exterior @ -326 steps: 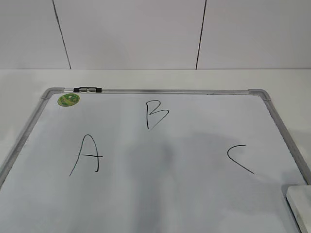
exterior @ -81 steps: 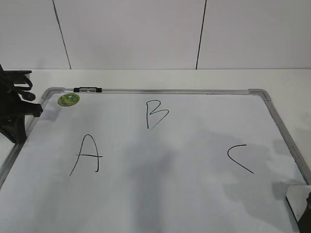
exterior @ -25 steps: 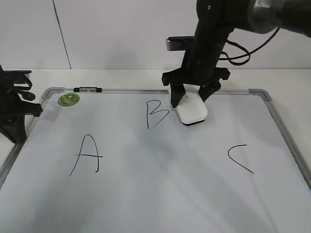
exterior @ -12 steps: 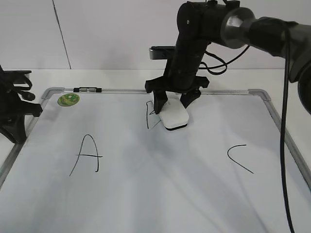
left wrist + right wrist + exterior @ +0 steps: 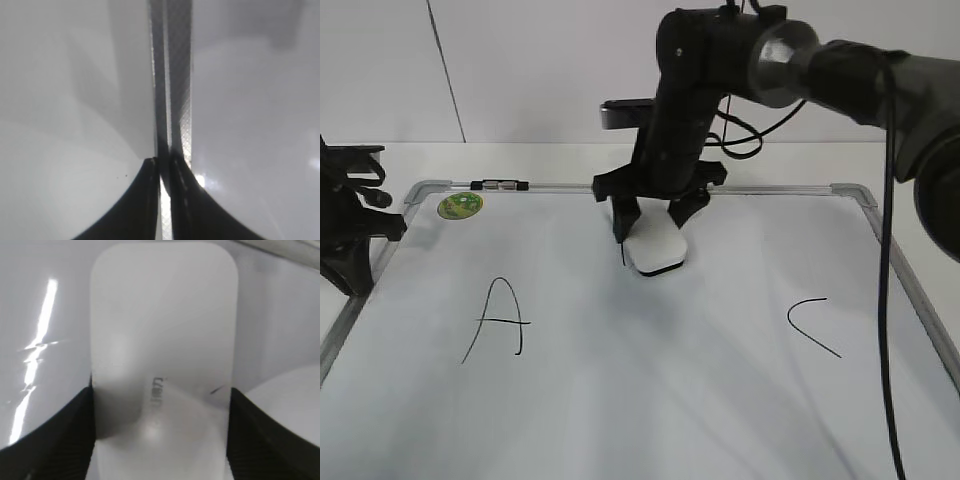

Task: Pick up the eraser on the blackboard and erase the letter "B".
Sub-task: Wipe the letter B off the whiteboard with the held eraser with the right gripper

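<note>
My right gripper is shut on the white eraser and presses it flat on the whiteboard. The eraser covers the spot of the letter "B"; only a short black stroke shows at its left edge. In the right wrist view the eraser fills the space between both fingers, its grey marking visible. My left gripper rests at the board's left edge; in the left wrist view its fingers are closed over the silver frame.
A black "A" is drawn at the left of the board and a black "C" at the right. A round green sticker and a clip sit at the far left corner. The white wall stands behind.
My right gripper has slid the eraser to the left across the "B". Most of the letter's strokes are gone or covered. The left arm has moved down to the board's left edge.
</note>
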### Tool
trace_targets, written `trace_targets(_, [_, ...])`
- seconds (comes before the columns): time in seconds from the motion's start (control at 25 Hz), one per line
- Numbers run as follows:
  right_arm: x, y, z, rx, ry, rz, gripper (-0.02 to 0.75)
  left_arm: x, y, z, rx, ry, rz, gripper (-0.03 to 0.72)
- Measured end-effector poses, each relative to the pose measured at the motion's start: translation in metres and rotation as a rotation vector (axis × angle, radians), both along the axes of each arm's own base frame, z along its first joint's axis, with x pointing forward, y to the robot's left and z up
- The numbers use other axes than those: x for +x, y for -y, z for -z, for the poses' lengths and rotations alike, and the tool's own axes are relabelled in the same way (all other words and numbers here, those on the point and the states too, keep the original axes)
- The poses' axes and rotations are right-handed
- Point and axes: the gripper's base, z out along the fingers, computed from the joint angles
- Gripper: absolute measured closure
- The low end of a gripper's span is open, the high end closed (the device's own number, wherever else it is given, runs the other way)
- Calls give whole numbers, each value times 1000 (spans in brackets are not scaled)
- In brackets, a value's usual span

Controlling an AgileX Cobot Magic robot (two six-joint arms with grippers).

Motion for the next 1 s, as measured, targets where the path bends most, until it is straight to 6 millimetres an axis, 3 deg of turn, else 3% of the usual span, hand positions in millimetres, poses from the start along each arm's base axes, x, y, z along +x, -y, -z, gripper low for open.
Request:
trace_targets(0.24, [-28,-47,2,15,-6,-100,202,0,0,0,0,-1,0,657])
trace_targets(0.4, [-27,-47,2,18,-4,-100,202,0,0,0,0,-1,0,657])
trace_targets(0.64, [-10,-20,2,39,-18,-11,202,0,0,0,-2,-1,-1,657])
trace_targets(0.92, [32,68,1,47,-24,198,202,0,0,0,-2,1,-1,657])
trace_targets(1.0, [36,82,1,62,-47,235,202,1,0,0,-3,7,-2,657])
